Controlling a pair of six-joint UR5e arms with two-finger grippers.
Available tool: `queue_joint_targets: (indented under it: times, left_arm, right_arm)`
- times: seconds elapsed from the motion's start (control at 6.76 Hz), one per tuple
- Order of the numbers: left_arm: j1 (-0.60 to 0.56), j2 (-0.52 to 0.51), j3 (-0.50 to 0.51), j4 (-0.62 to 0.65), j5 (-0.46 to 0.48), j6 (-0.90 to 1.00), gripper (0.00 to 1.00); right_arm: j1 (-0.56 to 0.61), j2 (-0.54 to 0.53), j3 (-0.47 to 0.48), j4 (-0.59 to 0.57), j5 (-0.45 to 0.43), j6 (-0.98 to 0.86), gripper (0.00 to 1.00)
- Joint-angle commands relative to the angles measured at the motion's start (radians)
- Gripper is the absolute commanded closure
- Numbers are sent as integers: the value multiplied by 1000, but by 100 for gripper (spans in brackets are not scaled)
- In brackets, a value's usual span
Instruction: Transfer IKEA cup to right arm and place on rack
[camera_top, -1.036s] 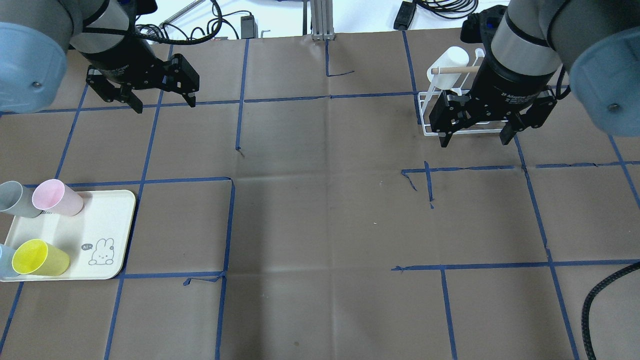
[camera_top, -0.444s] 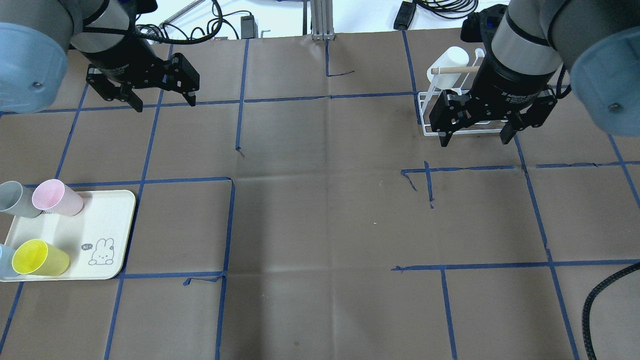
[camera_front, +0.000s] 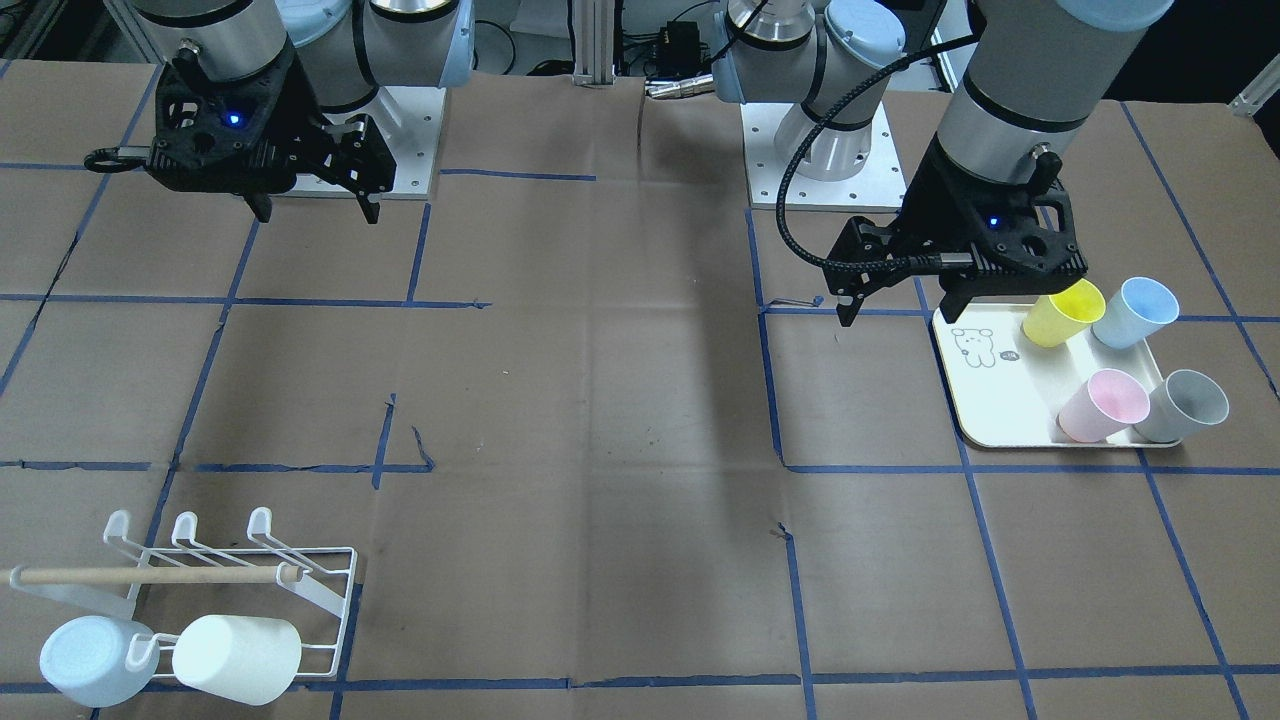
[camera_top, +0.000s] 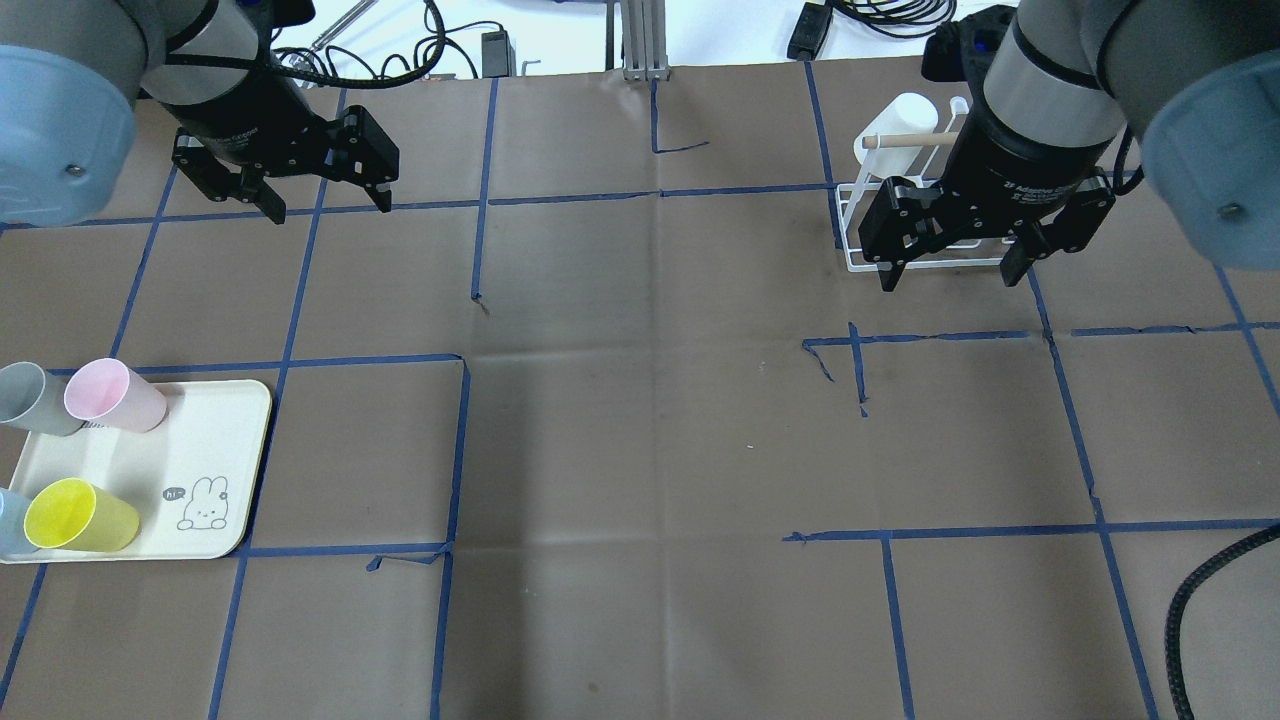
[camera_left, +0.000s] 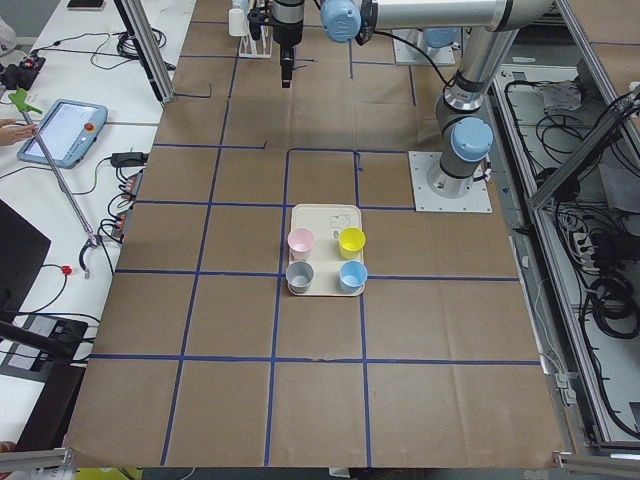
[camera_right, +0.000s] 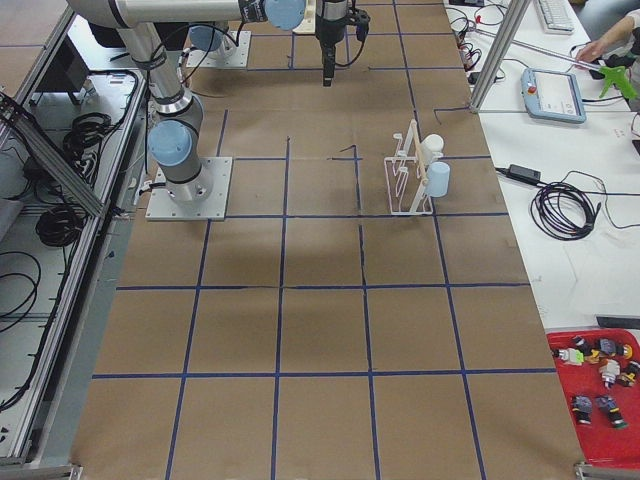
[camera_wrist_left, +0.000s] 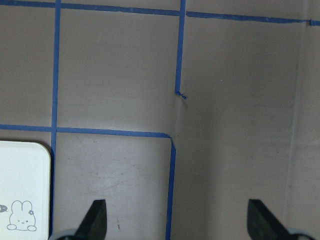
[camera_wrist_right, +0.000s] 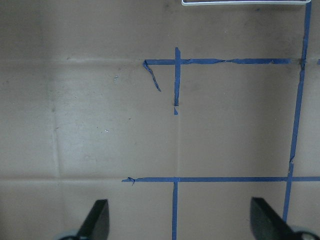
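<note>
Several plastic cups stand on a cream tray (camera_top: 215, 440): pink (camera_top: 115, 395), yellow (camera_top: 80, 515), grey (camera_top: 35, 398) and pale blue (camera_front: 1135, 312). My left gripper (camera_top: 325, 205) is open and empty, high above the table beyond the tray; its fingertips (camera_wrist_left: 95, 220) are to the right of the tray corner in the left wrist view. The white wire rack (camera_front: 330, 565) with its wooden dowel (camera_front: 150, 575) holds a white cup (camera_front: 235, 660) and a pale blue cup (camera_front: 85, 660). My right gripper (camera_top: 948, 282) is open and empty, hovering on the near side of the rack (camera_top: 848, 235).
Brown paper with blue tape lines (camera_top: 655, 192) covers the table. A thick braided cable (camera_top: 1195, 590) loops in at the near right corner. The rack's base edge (camera_wrist_right: 245, 2) shows at the top of the right wrist view.
The right gripper has not moved. The left arm and the cups have not moved.
</note>
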Motion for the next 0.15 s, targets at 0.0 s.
queue_joint_targets:
  times: [0.0]
  left_arm:
    - [0, -2, 0, 0, 0, 0, 0]
  right_arm:
    - [-1, 0, -1, -1, 1, 0, 0]
